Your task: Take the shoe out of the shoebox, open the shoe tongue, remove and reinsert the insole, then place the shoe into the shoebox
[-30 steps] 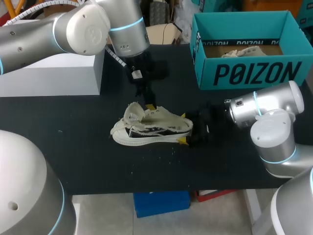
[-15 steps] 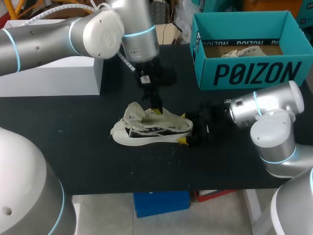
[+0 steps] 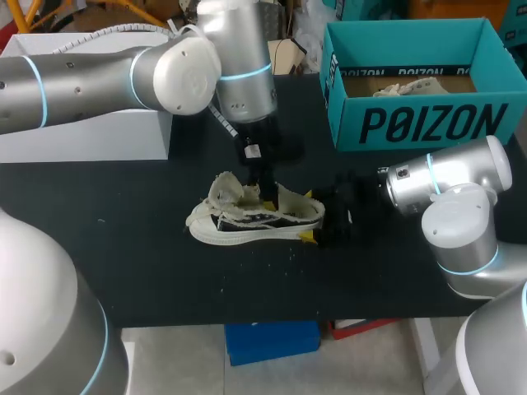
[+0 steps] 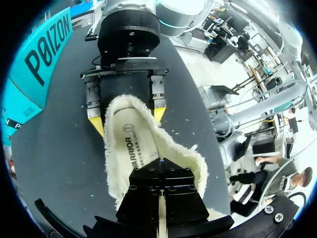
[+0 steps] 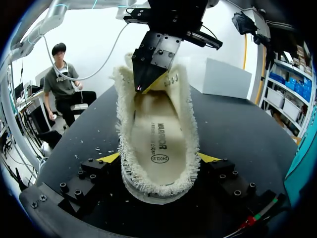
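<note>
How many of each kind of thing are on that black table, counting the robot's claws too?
shoe: 1
boxes: 2, the teal shoebox and the white box
grippers: 2, the left gripper and the right gripper
Total: 5
Something pale lies inside the shoebox; I cannot tell what it is, so it is not counted.

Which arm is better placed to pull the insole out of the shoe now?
The left. Its jaws point down into the opening of the shoe, just over the insole. The right arm's jaws stand at both sides of the heel and seem to steady the shoe.
</note>
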`<state>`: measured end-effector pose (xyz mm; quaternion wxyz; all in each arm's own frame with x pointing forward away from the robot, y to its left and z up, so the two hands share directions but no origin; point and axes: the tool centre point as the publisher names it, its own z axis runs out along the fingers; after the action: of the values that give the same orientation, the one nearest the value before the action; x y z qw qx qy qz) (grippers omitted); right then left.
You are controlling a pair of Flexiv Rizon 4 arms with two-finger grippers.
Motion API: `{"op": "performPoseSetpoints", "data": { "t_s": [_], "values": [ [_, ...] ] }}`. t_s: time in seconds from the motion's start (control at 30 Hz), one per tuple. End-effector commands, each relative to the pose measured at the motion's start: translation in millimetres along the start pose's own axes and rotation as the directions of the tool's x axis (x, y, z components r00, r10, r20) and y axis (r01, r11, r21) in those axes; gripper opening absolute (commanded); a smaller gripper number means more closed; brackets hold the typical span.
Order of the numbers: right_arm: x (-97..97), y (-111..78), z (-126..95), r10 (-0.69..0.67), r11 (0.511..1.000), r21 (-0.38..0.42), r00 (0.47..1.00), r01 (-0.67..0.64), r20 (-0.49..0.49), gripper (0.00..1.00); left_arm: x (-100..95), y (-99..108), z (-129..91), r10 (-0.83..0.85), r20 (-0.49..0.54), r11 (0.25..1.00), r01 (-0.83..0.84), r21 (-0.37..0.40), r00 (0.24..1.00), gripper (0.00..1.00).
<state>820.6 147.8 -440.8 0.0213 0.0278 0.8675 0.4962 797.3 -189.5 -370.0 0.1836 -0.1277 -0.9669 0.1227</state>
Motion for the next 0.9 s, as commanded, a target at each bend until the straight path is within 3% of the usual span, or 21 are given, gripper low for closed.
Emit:
{"op": "performPoseSetpoints", "data": {
  "t_s": [0.03,0.6,0.9],
  "values": [
    [-0.7,-2.5,1,0.001,1.0,0.002,1.0,-0.001,0.001,0.0,-0.6,0,15,-0.005,-0.011,1.0,0.005,0.007,1.0,0.0],
    [-0.7,-2.5,1,0.001,1.0,0.002,1.0,-0.001,0.001,0.0,0.0,0,16,-0.005,-0.016,1.0,0.005,0.017,1.0,0.0],
    [-0.7,-2.5,1,0.001,1.0,0.002,1.0,-0.001,0.001,0.0,-6.0,3,4,-0.054,-0.024,0.998,0.053,-0.041,0.998,0.0]
  ]
}}
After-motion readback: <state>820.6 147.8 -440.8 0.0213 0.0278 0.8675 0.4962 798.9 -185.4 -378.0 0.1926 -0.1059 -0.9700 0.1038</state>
